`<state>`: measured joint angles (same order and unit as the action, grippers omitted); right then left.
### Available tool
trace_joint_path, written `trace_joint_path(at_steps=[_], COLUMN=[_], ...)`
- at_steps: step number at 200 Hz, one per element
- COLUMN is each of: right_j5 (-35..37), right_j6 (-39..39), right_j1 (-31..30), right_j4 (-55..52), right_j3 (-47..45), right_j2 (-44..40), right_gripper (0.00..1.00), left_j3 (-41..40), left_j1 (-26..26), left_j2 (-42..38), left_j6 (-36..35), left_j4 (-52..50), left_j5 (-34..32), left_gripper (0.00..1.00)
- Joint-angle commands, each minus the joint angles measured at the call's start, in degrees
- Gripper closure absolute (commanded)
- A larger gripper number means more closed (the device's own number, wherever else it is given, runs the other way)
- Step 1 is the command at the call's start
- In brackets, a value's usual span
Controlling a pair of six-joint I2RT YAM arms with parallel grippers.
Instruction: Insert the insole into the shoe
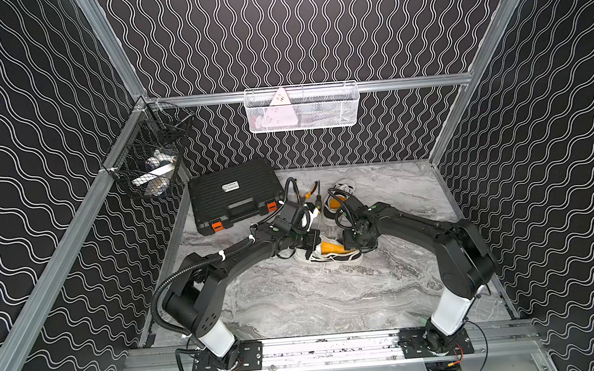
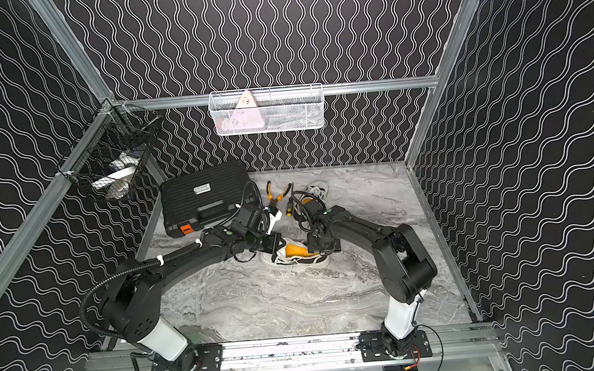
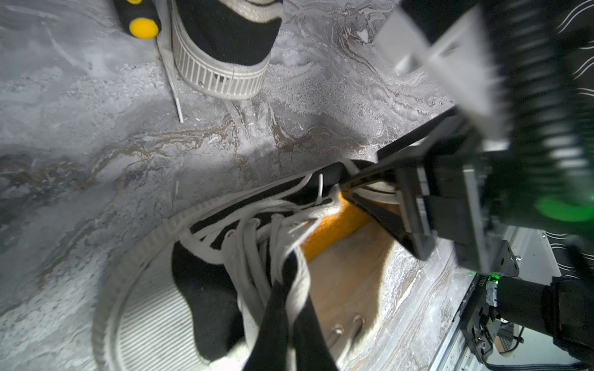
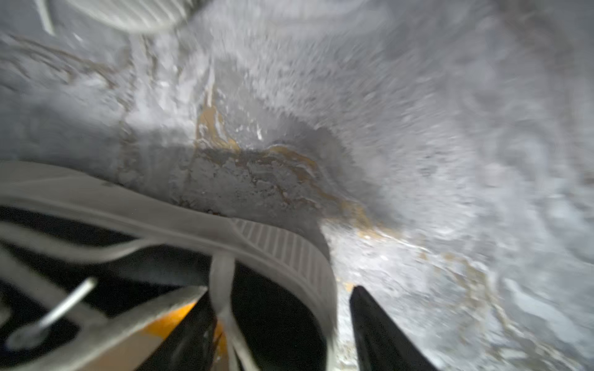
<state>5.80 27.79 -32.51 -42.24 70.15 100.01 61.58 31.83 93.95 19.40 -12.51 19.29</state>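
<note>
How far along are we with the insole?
The insole looks mostly inside the shoe, orange end showing at the opening. In hand: left gripper clamps the laces; right gripper has jaws open astride the heel. Left: probably seat it flat, let go.

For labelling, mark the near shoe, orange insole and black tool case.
near shoe [image 1: 345,258], in a top view, black heel side
orange insole [image 1: 331,248], in a top view, orange face
black tool case [image 1: 217,200], in a top view, lid
</note>
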Motion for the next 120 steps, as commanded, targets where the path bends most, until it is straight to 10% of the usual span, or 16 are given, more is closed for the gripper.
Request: trace_joint_path(at_steps=[1,50,120], right_j5=[2.6,-7.4,7.1], right_j6=[-0.7,-13.0,-17.5], right_j1=[0.1,-1.1,-1.6], right_j4=[-1.3,2.6,5.2], right_j3=[1.8,-3.6,-1.8], right_j2=[-4.7,-10.1,-0.8], right_gripper=[0.3,0.26,0.31], left_j3=[0.6,0.7,0.1], left_j1=[0.0,-0.1,0.0], left_j2=[-0.4,-0.6,-1.8], left_j6=[-1.2,-1.6,-2.1], left_j4=[0.7,0.6,-0.1], left_j5=[-0.7,0.2,-0.3], left_gripper=[1.0,1.0,1.0])
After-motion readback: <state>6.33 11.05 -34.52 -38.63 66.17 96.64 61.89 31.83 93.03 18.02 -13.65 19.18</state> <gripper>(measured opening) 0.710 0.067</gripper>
